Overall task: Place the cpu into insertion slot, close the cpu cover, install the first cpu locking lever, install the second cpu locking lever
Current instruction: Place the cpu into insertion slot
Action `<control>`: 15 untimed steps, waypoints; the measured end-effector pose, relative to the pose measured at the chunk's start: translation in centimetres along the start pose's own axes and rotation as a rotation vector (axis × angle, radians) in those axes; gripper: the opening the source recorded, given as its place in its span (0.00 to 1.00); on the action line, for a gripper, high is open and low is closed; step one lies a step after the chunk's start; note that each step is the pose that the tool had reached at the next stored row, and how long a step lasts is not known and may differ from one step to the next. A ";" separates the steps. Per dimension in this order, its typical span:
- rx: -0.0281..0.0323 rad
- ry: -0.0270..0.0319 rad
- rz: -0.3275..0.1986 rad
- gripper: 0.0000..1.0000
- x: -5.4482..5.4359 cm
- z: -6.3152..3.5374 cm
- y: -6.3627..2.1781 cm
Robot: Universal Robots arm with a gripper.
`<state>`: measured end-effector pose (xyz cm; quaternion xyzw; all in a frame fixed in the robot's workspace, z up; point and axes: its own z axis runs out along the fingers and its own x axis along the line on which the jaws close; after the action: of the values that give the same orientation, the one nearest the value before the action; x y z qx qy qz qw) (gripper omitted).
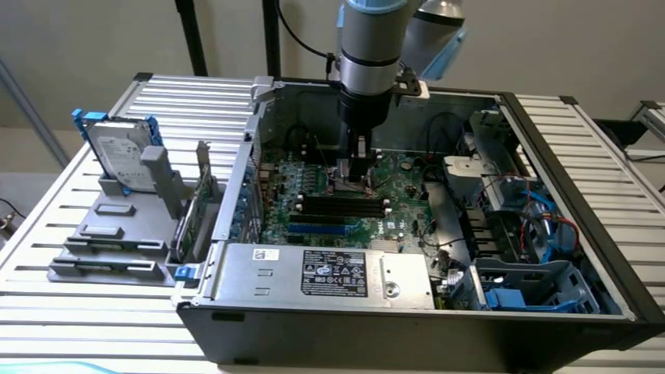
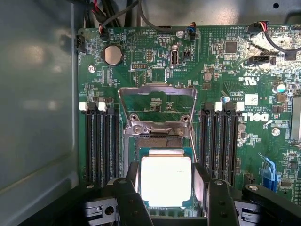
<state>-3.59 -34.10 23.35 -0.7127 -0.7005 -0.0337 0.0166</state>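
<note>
The cpu (image 2: 165,186), a flat square chip with a bright silvery top, lies level over the insertion slot (image 2: 160,140), whose dark far edge shows just beyond it. My gripper (image 2: 165,182) straddles the chip, one black finger (image 2: 133,183) pressed against each of two opposite sides. The cpu cover (image 2: 157,86), a thin silvery frame with a window, stands flipped up and open behind the slot. A thin lever rod (image 2: 192,143) runs beside the socket. In the exterior view my gripper (image 1: 357,178) reaches straight down to the green board (image 1: 400,175) inside the open computer case.
Black memory slots (image 2: 101,141) (image 2: 221,141) flank the socket on both sides. A silver power supply (image 1: 322,273) fills the case's near side and a blue drive cage (image 1: 540,288) sits at the exterior view's right. A hard drive (image 1: 120,152) stands outside the case.
</note>
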 end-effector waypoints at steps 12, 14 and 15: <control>-0.0007 -0.0003 0.000 0.55 0.0 1.26 -0.03; -0.0008 -0.0001 0.000 0.55 0.1 1.38 -0.03; -0.0008 -0.0001 0.000 0.55 0.1 1.44 -0.03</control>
<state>-3.59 -33.91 21.92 -0.7127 -0.7005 -0.0340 0.0163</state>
